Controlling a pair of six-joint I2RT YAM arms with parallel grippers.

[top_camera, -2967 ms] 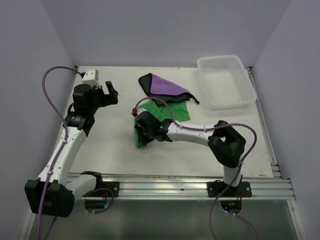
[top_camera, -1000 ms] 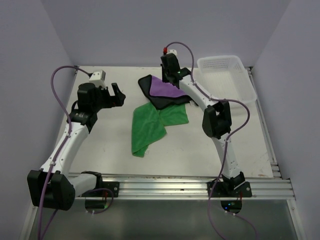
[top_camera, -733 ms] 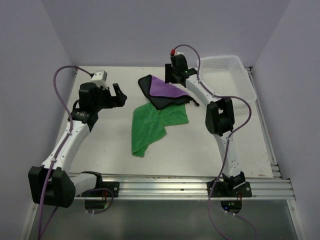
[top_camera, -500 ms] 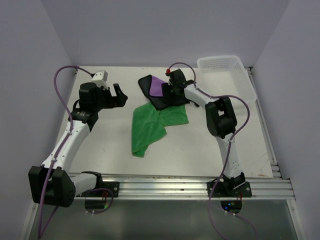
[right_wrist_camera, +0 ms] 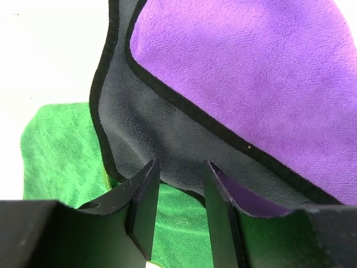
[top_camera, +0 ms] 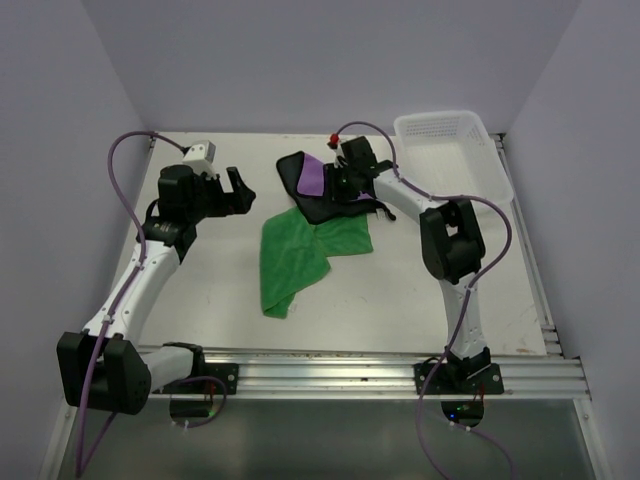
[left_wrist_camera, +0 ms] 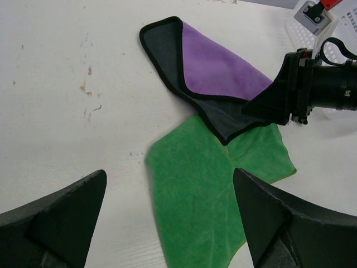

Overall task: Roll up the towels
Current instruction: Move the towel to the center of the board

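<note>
The purple towel (top_camera: pixel 312 177) lies folded at the back of the table, its black back (right_wrist_camera: pixel 150 128) turned up along one side. Part of it overlaps the green towel (top_camera: pixel 298 255), which is spread flat in front. My right gripper (top_camera: pixel 340 188) is down at the purple towel's (right_wrist_camera: pixel 251 84) near edge. Its jaws stand part-way apart, and the black hem sits at the fingertips (right_wrist_camera: pixel 152 167), unpinched. Green towel (right_wrist_camera: pixel 61 151) shows through the gap. My left gripper (top_camera: pixel 236 188) hovers wide open to the left of both towels and holds nothing. Its view looks down on the green towel (left_wrist_camera: pixel 206 201), the purple towel (left_wrist_camera: pixel 217 70) and the right gripper (left_wrist_camera: pixel 262 109).
A white lattice basket (top_camera: pixel 478 190) stands at the back right corner. The right arm reaches across the table from its base (top_camera: pixel 460 370) to the towels. Walls close in the table on the left, back and right.
The right arm moved from the green towel back to the purple towel, and its jaws went from shut to apart. The green towel slid slightly left. The left arm shifted slightly right.
</note>
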